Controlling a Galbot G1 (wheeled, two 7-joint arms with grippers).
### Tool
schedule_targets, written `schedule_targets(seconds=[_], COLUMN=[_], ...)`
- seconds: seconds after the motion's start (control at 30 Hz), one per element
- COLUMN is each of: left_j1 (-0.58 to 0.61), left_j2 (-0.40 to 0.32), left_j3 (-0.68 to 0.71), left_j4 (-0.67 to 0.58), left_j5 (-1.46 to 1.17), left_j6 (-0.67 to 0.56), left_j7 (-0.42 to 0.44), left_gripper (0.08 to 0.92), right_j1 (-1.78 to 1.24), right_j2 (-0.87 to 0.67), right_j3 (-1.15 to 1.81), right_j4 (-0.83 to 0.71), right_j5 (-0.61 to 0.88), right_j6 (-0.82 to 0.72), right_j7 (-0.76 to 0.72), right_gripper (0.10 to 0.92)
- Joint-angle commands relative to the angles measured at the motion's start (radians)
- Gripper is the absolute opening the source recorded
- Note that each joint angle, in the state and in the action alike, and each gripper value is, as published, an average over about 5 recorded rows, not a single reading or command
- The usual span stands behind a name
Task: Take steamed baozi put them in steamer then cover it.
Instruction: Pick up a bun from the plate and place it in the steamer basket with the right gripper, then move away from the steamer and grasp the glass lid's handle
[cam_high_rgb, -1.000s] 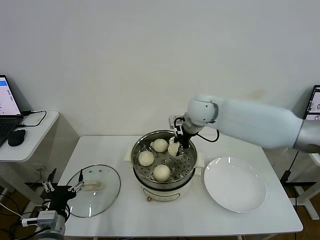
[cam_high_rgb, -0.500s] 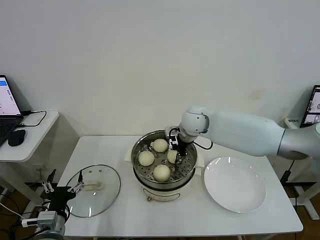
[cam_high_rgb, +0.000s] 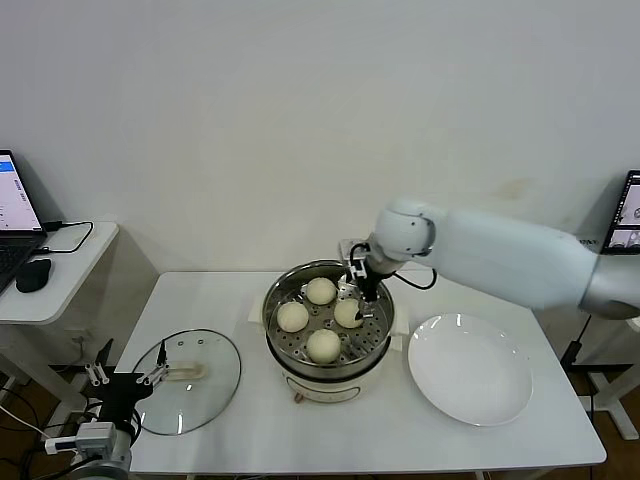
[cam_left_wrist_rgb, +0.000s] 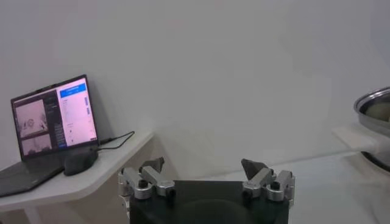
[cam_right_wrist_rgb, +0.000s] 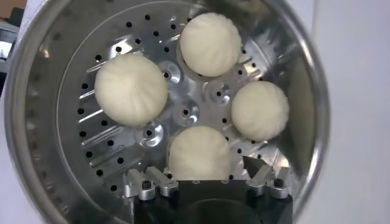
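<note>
Several cream-white steamed baozi (cam_high_rgb: 323, 345) lie on the perforated tray of the shiny steamer (cam_high_rgb: 275, 300) at the table's middle. My right gripper (cam_high_rgb: 358, 290) hangs open just above the steamer's back right part, over the right-hand baozi (cam_right_wrist_rgb: 200, 153), holding nothing. In the right wrist view the other buns (cam_right_wrist_rgb: 131, 89) rest apart inside the steamer wall (cam_right_wrist_rgb: 36, 109), beyond the right gripper (cam_right_wrist_rgb: 201, 167). The glass cover (cam_high_rgb: 215, 385) with its cream handle (cam_high_rgb: 185, 372) lies flat on the table at front left. My left gripper (cam_high_rgb: 125, 374) is parked open off the table's front left corner, empty (cam_left_wrist_rgb: 202, 163).
A flat white plate (cam_high_rgb: 470, 368) sits right of the steamer. A side table at far left carries a laptop (cam_left_wrist_rgb: 52, 119) and a mouse (cam_high_rgb: 33, 275). The wall stands close behind the table.
My right gripper opened and let go of the baozi, which now rests on the tray. The gripper then rose slightly toward the steamer's back rim. The left arm stayed still.
</note>
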Motion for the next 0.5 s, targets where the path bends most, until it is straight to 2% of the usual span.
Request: schedule_targets(seconds=[0.03,0.13,0.3,0.4,0.5], left_j1=[0.001,0.002,0.005,0.008,0.011], left_j2=[0.001,0.000,-0.005,-0.009,-0.015], left_j3=[0.002,0.002,0.005,0.010,0.018], left_j4=[-0.002,-0.003,0.004,0.009,0.014], left_j5=[0.001,0.001,0.008,0.012,0.016], left_j6=[0.000,-0.002,-0.011,-0.020,-0.029], left_j7=[0.000,-0.001,-0.001,-0.003,-0.008], left_gripper=[0.823,0.823,0.823,0.823,0.823], right_j1=[-0.023,-0.145,-0.672,-1.003,-1.345], right_j2=[-0.225,-0.354,-0.517,-0.532,-0.464], right_j3=[0.145,0.251,0.677,0.957,1.302], right_j4=[0.199,0.278,0.386,0.419,0.433], right_j5=[0.060,0.120,0.182,0.182,0.109], right_j6=[0.035,0.048,0.181,0.290,0.385], right_j7=[0.139,0.325,0.617,0.745,0.803], right_gripper=[0.823,0.823,0.823,0.823,0.823])
